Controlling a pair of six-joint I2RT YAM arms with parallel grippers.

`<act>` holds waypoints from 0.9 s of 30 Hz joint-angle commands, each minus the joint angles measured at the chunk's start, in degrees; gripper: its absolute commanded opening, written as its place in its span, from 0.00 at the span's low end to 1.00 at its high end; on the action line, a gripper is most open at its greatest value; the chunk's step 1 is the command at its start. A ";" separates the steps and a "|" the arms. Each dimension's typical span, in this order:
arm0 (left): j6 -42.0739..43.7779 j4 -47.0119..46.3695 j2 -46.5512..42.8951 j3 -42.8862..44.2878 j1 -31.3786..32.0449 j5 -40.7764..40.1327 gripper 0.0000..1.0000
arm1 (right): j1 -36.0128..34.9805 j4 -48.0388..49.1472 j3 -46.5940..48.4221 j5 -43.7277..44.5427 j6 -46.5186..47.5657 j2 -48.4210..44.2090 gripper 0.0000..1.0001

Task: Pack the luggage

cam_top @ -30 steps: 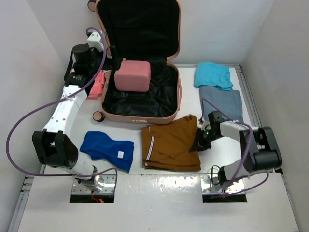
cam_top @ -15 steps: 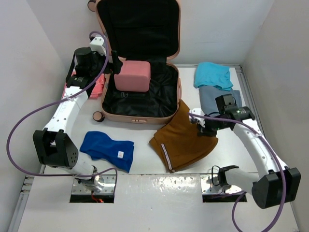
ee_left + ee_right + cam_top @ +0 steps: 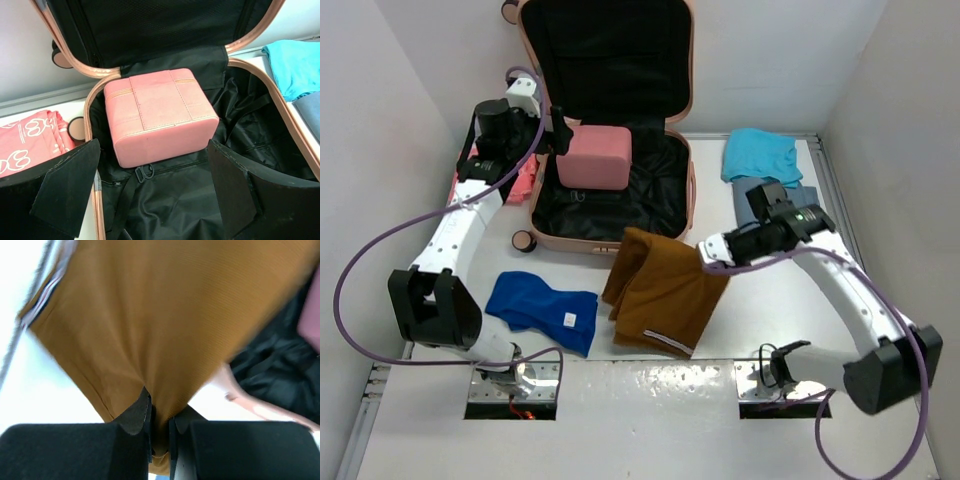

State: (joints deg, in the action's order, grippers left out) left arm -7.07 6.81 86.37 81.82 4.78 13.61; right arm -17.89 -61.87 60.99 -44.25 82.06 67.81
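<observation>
- Luggage (image 3: pixel 570 243) seen from overhead: the salmon-pink case lies open at upper centre of the frame, lid raised, with a pink pouch (image 3: pixel 595 155) in its rear left. At centre right, the right gripper (image 3: pixel 708 255) is clamped on one edge of a brown garment (image 3: pixel 665 295). The cloth hangs below it and overlaps the case's front rim, probably on its way inside. The left gripper (image 3: pixel 558 128) hovers at the case's upper left.
- Left wrist view: both fingers stand wide apart at the lower corners, holding nothing. They frame the pouch and seem to be waiting clear of the case.
- Right wrist view: the fingers meet at lower centre, pinching a fold of brown cloth. Black lining shows at right.
</observation>
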 commanded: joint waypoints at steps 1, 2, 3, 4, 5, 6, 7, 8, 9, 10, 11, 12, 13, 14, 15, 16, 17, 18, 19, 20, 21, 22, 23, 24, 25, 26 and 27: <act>0.83 -2.06 -3.57 -0.08 -1.17 -0.60 0.93 | -3.63 14.55 7.73 -6.56 -3.72 4.66 0.00; 0.83 -2.06 -3.57 -0.08 -1.17 -0.60 0.93 | -3.99 17.02 9.04 -5.16 -8.01 6.00 0.00; 0.83 -2.06 -4.18 -0.78 -1.87 -0.60 0.93 | -5.39 18.87 14.28 -4.28 -13.10 10.28 0.00; 0.83 -2.67 -4.97 -1.57 -1.88 -0.60 0.93 | -5.75 19.67 15.98 -3.83 -14.72 11.89 0.00; 0.83 -2.68 -5.50 -1.58 -2.40 -0.60 0.93 | -6.54 20.37 19.05 -1.83 -20.57 14.52 0.00; 0.83 -3.46 -5.51 -2.62 -2.40 -0.08 0.93 | -6.72 21.77 20.12 -1.02 -22.37 15.67 0.00; 0.83 -3.99 -6.29 -3.76 -3.01 -0.07 0.93 | -7.68 25.70 22.48 -0.32 -23.52 17.95 0.00; 0.31 -4.69 -6.30 -3.77 -3.02 -0.07 0.93 | -8.12 27.48 23.11 2.82 -24.40 20.15 0.00; 0.30 -4.70 -6.30 -3.77 -3.02 -0.07 0.93 | -8.30 29.24 23.73 3.55 -29.54 21.21 0.00; -0.22 -4.70 -6.30 -3.77 -3.02 0.54 0.93 | -8.74 32.13 28.09 5.12 -31.24 25.49 0.00; -0.22 -4.70 -6.30 -3.77 -3.02 0.54 0.93 | -8.74 32.51 30.22 6.36 -34.65 27.18 0.00; -0.22 -4.70 -6.30 -3.77 -3.02 1.07 0.93 | -8.74 32.51 32.33 7.33 -38.60 28.94 0.00; -0.22 -4.70 -5.78 -3.77 -3.02 1.07 0.93 | -8.39 32.60 38.79 8.21 -42.04 32.44 0.00; -0.22 -4.70 -4.90 -3.08 -3.02 1.07 0.93 | -8.30 33.29 40.77 9.43 -43.55 35.78 0.00; -0.22 -4.70 -4.37 -3.07 -3.54 0.55 0.93 | -7.69 33.65 44.18 10.31 -46.35 37.20 0.00; -0.22 -4.70 -3.84 -2.38 -3.55 0.54 0.93 | -7.51 34.09 45.69 11.45 -48.38 40.09 0.00; -0.22 -4.70 -3.32 -1.32 -3.55 -0.06 0.93 | -6.90 34.88 48.67 12.34 -49.27 42.99 0.00; -0.22 -4.70 -1.92 -0.62 -3.55 -0.85 0.93 | -6.46 35.06 52.87 12.69 -52.15 46.24 0.00; -0.22 -4.70 -1.21 0.26 -3.55 -0.86 0.93 | -6.02 34.45 56.92 13.31 -52.79 49.66 0.00; -0.22 -3.83 -0.42 1.23 -3.55 -0.86 0.93 | -5.06 34.36 60.44 13.49 -53.32 52.74 0.00; -0.22 -3.82 0.29 1.93 -4.07 -0.86 0.93 | -4.70 34.27 61.43 13.84 -53.58 53.99 0.00; 0.47 -3.82 0.99 2.63 -4.07 -0.86 0.93 | -4.70 35.05 62.14 14.45 -53.59 55.14 0.00; 0.48 -3.82 2.39 2.64 -4.07 -0.86 0.93 | -4.44 35.32 62.58 14.80 -53.15 56.02 0.00; 0.48 -3.12 3.10 4.21 -4.07 -0.86 0.93 | -3.74 36.28 61.80 14.98 -51.84 57.51 0.00; 0.48 -3.12 3.98 4.75 -4.59 -0.86 0.93 | -3.47 38.03 61.27 14.72 -50.61 57.78 0.00; -0.22 -2.59 5.46 5.27 -4.60 -0.34 0.93 | -2.95 40.05 58.13 14.54 -49.64 57.78 0.00; -0.22 -2.59 6.17 6.06 -4.60 -0.33 0.93 | -2.59 41.81 57.32 14.54 -48.59 57.96 0.00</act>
State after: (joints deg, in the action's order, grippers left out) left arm -6.68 4.64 90.83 84.31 1.23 13.21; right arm -22.41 -33.23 118.48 -30.33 31.70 127.20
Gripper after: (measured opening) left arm 0.931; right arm 0.091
